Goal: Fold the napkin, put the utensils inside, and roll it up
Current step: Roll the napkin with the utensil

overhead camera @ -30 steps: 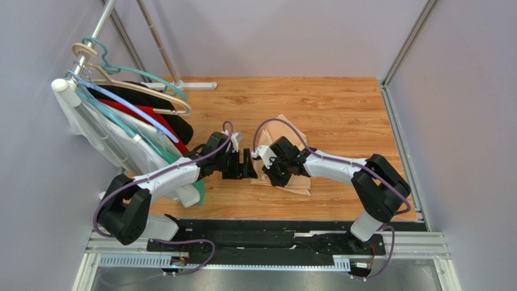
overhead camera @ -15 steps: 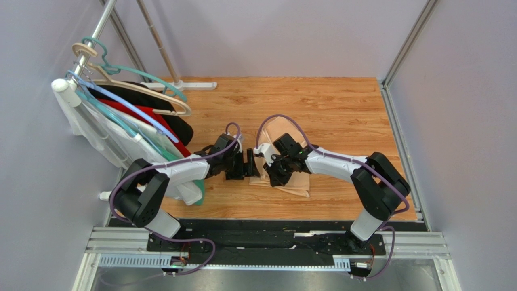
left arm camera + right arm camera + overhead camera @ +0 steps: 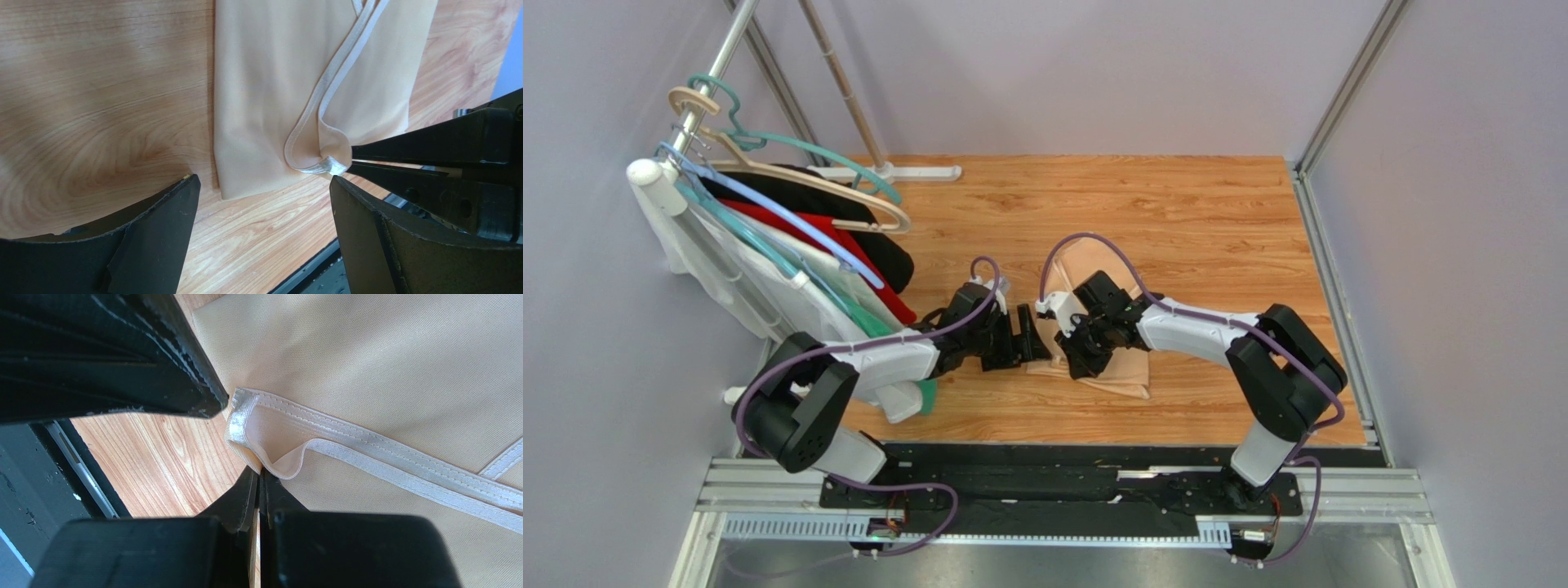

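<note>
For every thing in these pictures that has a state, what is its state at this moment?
napkin: folded, lying on the table, one hemmed corner pinched.
right gripper: shut on the napkin's hemmed corner.
left gripper: open, empty, at the napkin's edge.
garments: hanging, untouched.

No readable text, label, brand, number or sign on anything here.

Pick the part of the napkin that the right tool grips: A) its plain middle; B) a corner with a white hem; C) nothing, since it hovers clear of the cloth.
B: the right tool is closed on the white-hemmed corner of the napkin, which buckles there.
</note>
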Controlling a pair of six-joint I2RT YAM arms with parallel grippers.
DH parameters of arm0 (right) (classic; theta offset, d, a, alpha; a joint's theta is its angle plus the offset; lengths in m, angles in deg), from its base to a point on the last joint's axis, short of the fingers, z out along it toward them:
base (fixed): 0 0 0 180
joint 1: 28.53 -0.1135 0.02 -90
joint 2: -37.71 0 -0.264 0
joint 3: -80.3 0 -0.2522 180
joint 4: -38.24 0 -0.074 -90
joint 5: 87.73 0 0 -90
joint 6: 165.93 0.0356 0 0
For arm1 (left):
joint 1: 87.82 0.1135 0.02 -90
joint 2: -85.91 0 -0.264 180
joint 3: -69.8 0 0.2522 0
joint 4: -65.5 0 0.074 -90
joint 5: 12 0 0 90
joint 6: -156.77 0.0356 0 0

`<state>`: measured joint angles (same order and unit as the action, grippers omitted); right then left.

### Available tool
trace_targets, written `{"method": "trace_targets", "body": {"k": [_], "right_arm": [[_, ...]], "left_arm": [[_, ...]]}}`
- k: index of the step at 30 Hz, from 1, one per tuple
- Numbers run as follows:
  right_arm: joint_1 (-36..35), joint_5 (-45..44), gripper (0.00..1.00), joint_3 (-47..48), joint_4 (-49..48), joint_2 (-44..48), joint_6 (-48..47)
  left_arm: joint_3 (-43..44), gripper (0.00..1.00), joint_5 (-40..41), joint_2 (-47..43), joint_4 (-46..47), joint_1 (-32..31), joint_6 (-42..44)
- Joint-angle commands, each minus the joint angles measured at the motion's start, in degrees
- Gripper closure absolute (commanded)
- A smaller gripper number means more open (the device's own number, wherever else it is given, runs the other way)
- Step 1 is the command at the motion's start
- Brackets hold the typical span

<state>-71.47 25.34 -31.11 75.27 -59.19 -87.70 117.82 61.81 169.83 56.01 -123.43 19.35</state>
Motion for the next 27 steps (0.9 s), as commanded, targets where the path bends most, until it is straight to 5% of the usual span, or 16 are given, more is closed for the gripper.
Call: {"method": "trace_targets", "body": {"k": [1,14,27], "right_arm": [[0.0,0.1,1.0,1.9,-1.6,-0.5,1.0],[0.0,0.7,1.0,0.6,-3.5,0.5,2.4],[-0.1,0.9,1.0,-0.6,-5.6,0.7,3.4]], "left_arm": [[-0.2,0.12,-2.4,1.6,3.5,-0.9,-2.0],[0.3,0.16,2.2,3.2,-0.8,-2.1,-1.4],[1.9,0.72,4.0,6.5,-1.4,-3.6,-1.1]]}}
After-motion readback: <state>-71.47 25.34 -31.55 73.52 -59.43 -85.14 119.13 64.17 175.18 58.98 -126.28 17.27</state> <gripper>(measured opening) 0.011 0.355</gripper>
